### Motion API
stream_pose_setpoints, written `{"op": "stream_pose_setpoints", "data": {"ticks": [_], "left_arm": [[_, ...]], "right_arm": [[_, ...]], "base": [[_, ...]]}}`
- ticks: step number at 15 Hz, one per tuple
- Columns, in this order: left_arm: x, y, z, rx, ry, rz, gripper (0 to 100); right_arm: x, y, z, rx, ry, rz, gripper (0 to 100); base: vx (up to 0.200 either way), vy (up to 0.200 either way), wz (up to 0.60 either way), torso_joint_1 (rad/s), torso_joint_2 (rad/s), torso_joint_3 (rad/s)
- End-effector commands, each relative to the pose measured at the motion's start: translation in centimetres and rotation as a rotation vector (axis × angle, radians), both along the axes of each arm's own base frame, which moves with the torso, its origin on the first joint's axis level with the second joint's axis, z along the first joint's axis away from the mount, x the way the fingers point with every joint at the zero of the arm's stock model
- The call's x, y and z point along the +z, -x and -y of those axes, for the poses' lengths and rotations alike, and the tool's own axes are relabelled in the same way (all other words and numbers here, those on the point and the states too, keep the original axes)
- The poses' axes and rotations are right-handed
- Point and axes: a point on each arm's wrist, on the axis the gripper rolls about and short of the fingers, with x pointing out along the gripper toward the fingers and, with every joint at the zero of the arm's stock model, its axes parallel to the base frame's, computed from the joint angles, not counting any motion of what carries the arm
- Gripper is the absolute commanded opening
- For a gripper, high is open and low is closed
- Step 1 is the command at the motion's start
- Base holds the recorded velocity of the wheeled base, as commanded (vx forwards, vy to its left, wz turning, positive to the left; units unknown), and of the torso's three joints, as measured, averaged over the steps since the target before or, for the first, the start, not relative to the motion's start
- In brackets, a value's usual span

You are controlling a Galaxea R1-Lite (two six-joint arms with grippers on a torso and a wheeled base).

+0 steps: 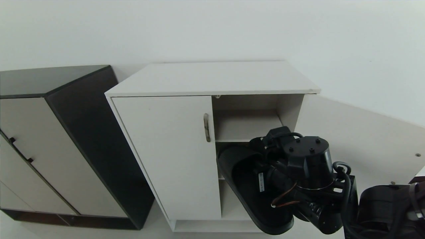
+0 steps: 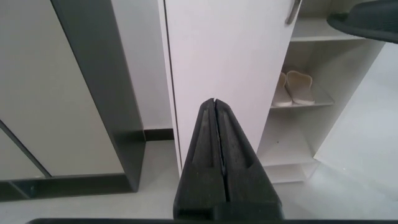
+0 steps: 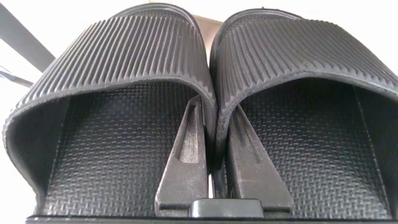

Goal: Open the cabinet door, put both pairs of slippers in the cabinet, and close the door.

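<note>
The black slippers [image 3: 143, 68] are showing fine ribbing on their straps and a diamond grid on the footbeds. The cabinet [image 1: 166, 156] is showing plain white, its handle [image 1: 206, 127] dull silver. The cream slippers [image 2: 292, 87] are looking unpatterned; the neighbouring cupboard [image 1: 89, 126] is showing black sides, beige fronts.

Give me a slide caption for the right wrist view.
Right claw clamps the pair of black slippers together by their adjoining inner sides.

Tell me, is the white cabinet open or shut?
Open on its right side: the shelves inside the white cabinet are exposed, with pale slippers on one. Its left door is shut.
</note>
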Motion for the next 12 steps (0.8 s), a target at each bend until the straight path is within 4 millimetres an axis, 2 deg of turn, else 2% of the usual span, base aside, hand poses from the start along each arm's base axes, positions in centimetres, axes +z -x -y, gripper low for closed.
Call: {"op": "stream_pose_setpoints", "data": {"ticks": [1, 7, 12], "left_arm": [[0.01, -0.01, 0.0, 0.0, 0.0, -0.001, 0], [0.01, -0.01, 0.0, 0.0, 0.002, -0.001, 0], [0.01, -0.01, 0.0, 0.0, 0.005, -0.001, 0]], "right_arm": [[-0.15, -0.01, -0.03, 0.001, 0.004, -0.003, 0], [-0.22, 0.03, 0.01, 0.002, 0.002, -0.002, 0], [-0.37, 0.16, 0.01, 0.006, 0.008, -0.005, 0]], "base": [[0.0, 0.0, 0.0, -0.144, 0.48, 0.325], [0.0, 0.0, 0.0, -0.122, 0.46, 0.336], [0.0, 0.0, 0.0, -0.051, 0.41, 0.349]]}}
